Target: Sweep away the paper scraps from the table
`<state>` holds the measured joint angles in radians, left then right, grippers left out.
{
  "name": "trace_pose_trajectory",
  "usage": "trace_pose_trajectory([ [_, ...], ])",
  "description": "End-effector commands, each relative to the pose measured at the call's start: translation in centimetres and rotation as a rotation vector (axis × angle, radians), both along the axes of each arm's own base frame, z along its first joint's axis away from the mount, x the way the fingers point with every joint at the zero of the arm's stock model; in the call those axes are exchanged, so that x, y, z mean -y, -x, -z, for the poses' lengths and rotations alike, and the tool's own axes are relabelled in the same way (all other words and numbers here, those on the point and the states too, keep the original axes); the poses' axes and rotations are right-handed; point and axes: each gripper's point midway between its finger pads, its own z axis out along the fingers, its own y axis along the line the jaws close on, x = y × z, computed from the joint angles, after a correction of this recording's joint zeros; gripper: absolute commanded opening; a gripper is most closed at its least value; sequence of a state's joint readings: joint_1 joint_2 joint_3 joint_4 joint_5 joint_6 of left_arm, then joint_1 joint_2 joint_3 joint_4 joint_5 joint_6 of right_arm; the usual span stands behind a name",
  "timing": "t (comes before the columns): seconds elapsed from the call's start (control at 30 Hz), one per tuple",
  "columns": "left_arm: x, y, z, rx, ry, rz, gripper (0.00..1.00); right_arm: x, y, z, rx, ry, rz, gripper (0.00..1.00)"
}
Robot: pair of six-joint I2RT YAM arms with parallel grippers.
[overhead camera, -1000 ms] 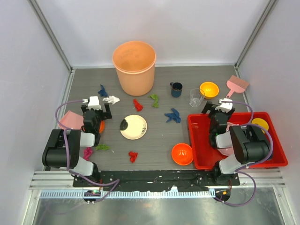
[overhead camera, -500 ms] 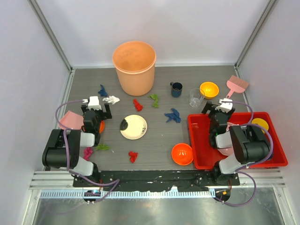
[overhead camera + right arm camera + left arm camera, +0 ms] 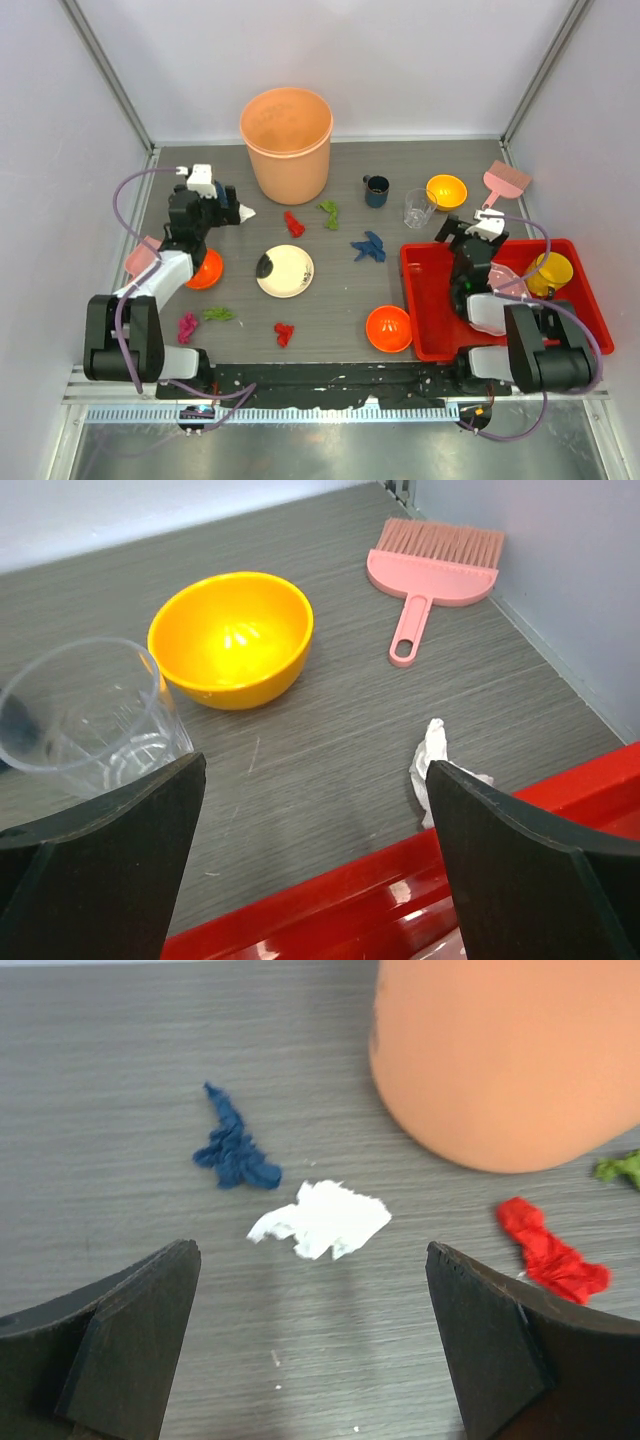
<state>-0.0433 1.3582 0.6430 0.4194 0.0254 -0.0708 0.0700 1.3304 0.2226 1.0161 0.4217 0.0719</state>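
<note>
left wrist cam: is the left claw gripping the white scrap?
No: the white scrap lies loose on the table ahead of the left claw, whose jaws stand wide open and clear of it.

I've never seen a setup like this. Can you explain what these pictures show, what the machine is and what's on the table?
These are two robot arms bolted at the near edge of the table. One picture looks down from above. The other two come from a camera on each wrist, so the dark shapes in their lower corners are that arm's own fingers. The left gripper and the right gripper are both open and hold nothing. On the table lie crumpled paper scraps, an orange bucket, bowls, a plate, a clear cup, a pink brush and a red tray.
</note>
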Motion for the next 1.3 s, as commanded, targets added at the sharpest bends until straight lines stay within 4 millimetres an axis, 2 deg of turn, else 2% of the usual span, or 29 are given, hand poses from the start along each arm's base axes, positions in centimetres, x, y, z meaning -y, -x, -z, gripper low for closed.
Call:
trace_pose_trajectory([
  [0.0, 2.6, 1.2, -2.0, -0.135, 0.060, 0.146, 1.00, 0.1, -0.3, -4.5, 0.116, -0.055, 0.029, 0.97],
  [0.07, 3.4, 1.7, -2.5, -0.182, 0.075, 0.191, 1.00, -1.0, -0.8, -7.0, 0.160, -0.065, -0.034, 0.97],
  [0.13, 3.5, 2.1, -3.4, -0.229, 0.069, 0.208, 1.00, -1.6, -1.3, -8.6, 0.168, -0.092, -0.063, 0.97],
  [0.17, 3.4, 2.2, -3.6, -0.244, 0.052, 0.214, 1.00, -1.7, -1.7, -10.0, 0.152, -0.097, -0.065, 0.97],
  [0.23, 2.9, 2.6, -4.2, -0.280, 0.027, 0.198, 1.00, -1.6, -2.1, -11.3, 0.128, -0.114, -0.056, 0.98],
  [0.27, 2.7, 2.7, -4.3, -0.294, 0.012, 0.195, 1.00, -1.4, -2.6, -12.6, 0.094, -0.116, -0.038, 0.98],
  [0.33, 2.0, 3.2, -4.5, -0.330, -0.035, 0.186, 1.00, -0.4, -3.0, -13.3, 0.029, -0.115, 0.029, 0.98],
  [0.37, 1.9, 3.4, -4.5, -0.344, -0.047, 0.190, 1.00, 0.4, -3.2, -14.9, 0.000, -0.115, 0.079, 0.98],
  [0.4, 1.7, 3.9, -4.4, -0.371, -0.068, 0.201, 1.00, 0.6, -3.7, -14.6, -0.035, -0.108, 0.093, 0.98],
  [0.47, 1.7, 4.3, -4.2, -0.396, -0.080, 0.211, 1.00, 1.1, -4.4, -16.2, -0.048, -0.105, 0.111, 0.97],
  [0.5, 1.7, 4.7, -3.9, -0.415, -0.088, 0.221, 1.00, 1.2, -4.7, -16.3, -0.057, -0.108, 0.113, 0.98],
  [0.6, 1.5, 5.1, -3.4, -0.445, -0.102, 0.228, 1.00, 1.8, -6.1, -16.0, -0.119, -0.124, 0.125, 0.97],
  [0.63, 1.4, 5.2, -3.1, -0.457, -0.108, 0.226, 1.00, 2.0, -6.5, -14.3, -0.183, -0.129, 0.131, 0.96],
  [0.67, 1.3, 5.1, -3.0, -0.460, -0.111, 0.224, 1.00, 3.2, -6.9, -15.2, -0.172, -0.144, 0.156, 0.96],
  [0.7, 1.3, 5.2, -2.9, -0.471, -0.110, 0.225, 1.00, 3.3, -7.3, -14.9, -0.185, -0.165, 0.146, 0.95],
  [0.73, 1.3, 5.2, -2.5, -0.486, -0.110, 0.224, 1.00, 3.6, -7.8, -13.4, -0.233, -0.177, 0.151, 0.95],
  [0.77, 1.3, 5.1, -2.5, -0.491, -0.108, 0.224, 1.00, 3.9, -8.2, -13.7, -0.233, -0.185, 0.151, 0.95],
  [0.8, 1.3, 5.3, -2.3, -0.506, -0.108, 0.224, 1.00, 5.0, -8.4, -13.2, -0.243, -0.204, 0.172, 0.94],
  [0.83, 1.3, 5.3, -2.0, -0.517, -0.108, 0.226, 1.00, 5.2, -8.9, -11.8, -0.282, -0.216, 0.167, 0.94],
  [0.93, 1.2, 5.3, -1.5, -0.538, -0.114, 0.227, 1.00, 7.5, -10.1, -11.3, -0.296, -0.248, 0.195, 0.91],
  [0.97, 1.1, 5.4, -1.4, -0.546, -0.116, 0.225, 1.00, 8.2, -10.8, -9.2, -0.343, -0.265, 0.209, 0.89],
  [1.03, 1.1, 5.4, -1.3, -0.555, -0.118, 0.222, 1.00, 9.8, -11.6, -8.2, -0.379, -0.307, 0.238, 0.86],
  [1.07, 1.0, 5.4, -1.2, -0.563, -0.122, 0.222, 1.00, 10.3, -12.3, -5.5, -0.444, -0.327, 0.247, 0.83],
  [1.1, 1.0, 5.4, -1.2, -0.566, -0.122, 0.222, 1.00, 10.7, -12.6, -4.4, -0.477, -0.340, 0.253, 0.82],
  [1.13, 0.9, 5.3, -1.1, -0.571, -0.123, 0.219, 1.00, 11.3, -13.2, -4.7, -0.489, -0.345, 0.258, 0.79],
  [1.17, 0.8, 5.3, -1.1, -0.574, -0.124, 0.216, 1.00, 11.6, -13.6, -3.9, -0.512, -0.344, 0.264, 0.75],
  [1.2, 0.9, 5.4, -1.0, -0.579, -0.125, 0.216, 1.00, 11.8, -14.0, -1.4, -0.569, -0.345, 0.268, 0.72],
  [1.23, 0.8, 5.3, -1.0, -0.578, -0.125, 0.214, 1.00, 11.9, -14.1, -0.7, -0.598, -0.343, 0.274, 0.71],
  [1.27, 0.8, 5.2, -1.1, -0.576, -0.126, 0.213, 1.00, 12.2, -14.9, -1.0, -0.594, -0.339, 0.278, 0.70],
])
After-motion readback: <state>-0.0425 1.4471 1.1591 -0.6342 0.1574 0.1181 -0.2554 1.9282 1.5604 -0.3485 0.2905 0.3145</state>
